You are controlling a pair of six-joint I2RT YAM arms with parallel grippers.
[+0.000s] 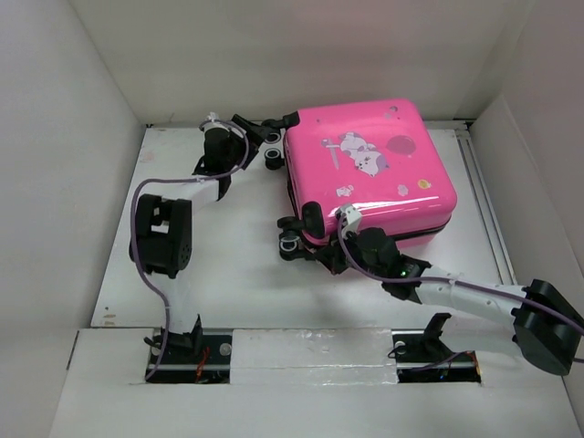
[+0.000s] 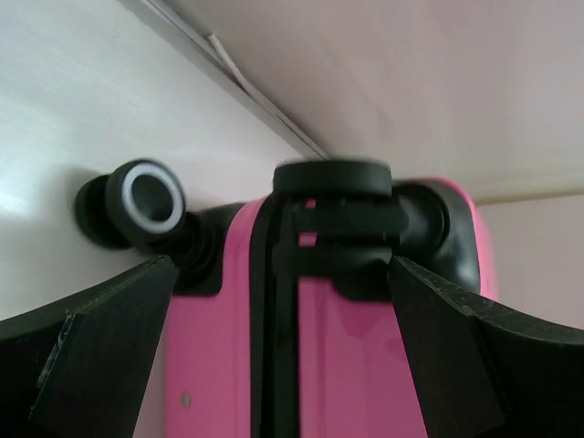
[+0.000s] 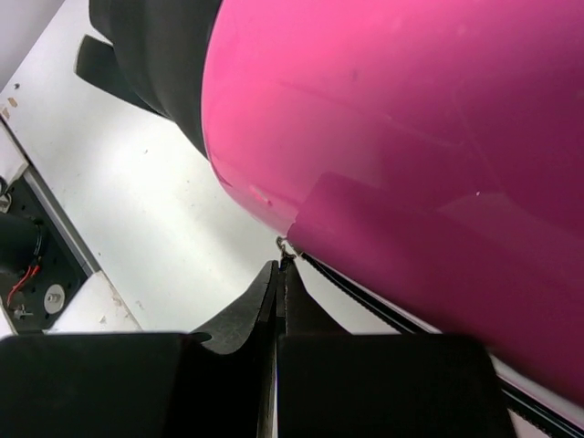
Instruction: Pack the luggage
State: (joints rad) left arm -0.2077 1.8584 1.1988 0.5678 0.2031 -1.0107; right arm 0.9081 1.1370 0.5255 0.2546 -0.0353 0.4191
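Two end effectors are engaged at the hot-pink hard-shell suitcase [image 1: 370,169], laid lid-down near the far right corner of the white bench [image 1: 228,274]. The left end effector [image 2: 283,301] is spread wide and moving in toward the wheeled end; the right end effector [image 3: 276,274] is pinched on the small metal zipper pull [image 3: 285,248].

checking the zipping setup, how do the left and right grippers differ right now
The left gripper is open; the right gripper is shut, fingers pressed together. The left gripper is moving in toward the suitcase's wheel end; the right gripper sits at the near edge and seems to pinch the zipper pull. Both have black fingers and point at the suitcase's zipper line.
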